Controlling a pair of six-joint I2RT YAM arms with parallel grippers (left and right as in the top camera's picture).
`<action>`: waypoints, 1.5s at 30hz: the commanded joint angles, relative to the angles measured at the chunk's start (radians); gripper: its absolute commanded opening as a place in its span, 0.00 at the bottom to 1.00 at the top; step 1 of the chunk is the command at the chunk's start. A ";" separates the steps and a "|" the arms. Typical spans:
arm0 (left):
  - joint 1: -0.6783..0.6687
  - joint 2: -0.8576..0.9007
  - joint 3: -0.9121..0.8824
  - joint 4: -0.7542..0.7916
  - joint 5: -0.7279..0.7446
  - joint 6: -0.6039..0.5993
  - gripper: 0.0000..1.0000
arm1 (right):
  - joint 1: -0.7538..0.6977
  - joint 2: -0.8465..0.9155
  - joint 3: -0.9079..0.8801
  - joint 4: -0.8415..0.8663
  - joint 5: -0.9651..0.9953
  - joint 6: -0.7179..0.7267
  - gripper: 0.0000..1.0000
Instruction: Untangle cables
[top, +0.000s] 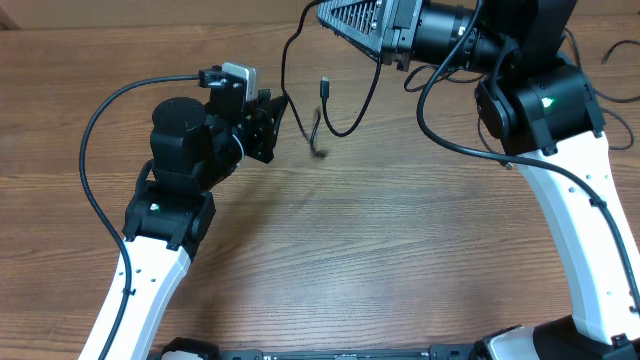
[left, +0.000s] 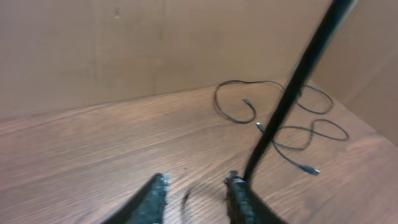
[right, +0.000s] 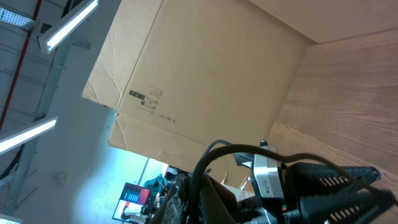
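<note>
One camera hangs above the desk (top: 330, 260) and looks straight down. It is far enough back to take in both arms, which reach in from the bottom edge of its view.

The left arm (top: 175, 200) carries its camera at the wrist, well above the wood. It looks forward past its own fingers (left: 152, 199), along the desktop to a cardboard wall (left: 124, 50). A black cable (left: 298, 74) crosses close before its lens. The same cable shows from above, beside that arm's tip.

The camera on the right arm (top: 540, 100) is tipped up and sideways. Its fingers (right: 348, 186) sit in the bottom corner and the desk slants down the right side. Beyond stand a cardboard box (right: 199, 81) and ceiling lights (right: 65, 28).
</note>
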 joint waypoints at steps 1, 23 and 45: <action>0.003 0.003 0.019 0.011 0.132 0.002 0.43 | -0.001 -0.014 0.019 0.010 0.012 0.000 0.04; 0.004 0.000 0.019 0.028 0.150 0.062 0.54 | -0.060 -0.014 0.019 -0.047 0.078 -0.052 0.04; 0.003 0.003 0.019 0.074 0.113 0.054 0.54 | 0.014 -0.014 0.019 -0.036 -0.012 0.010 0.04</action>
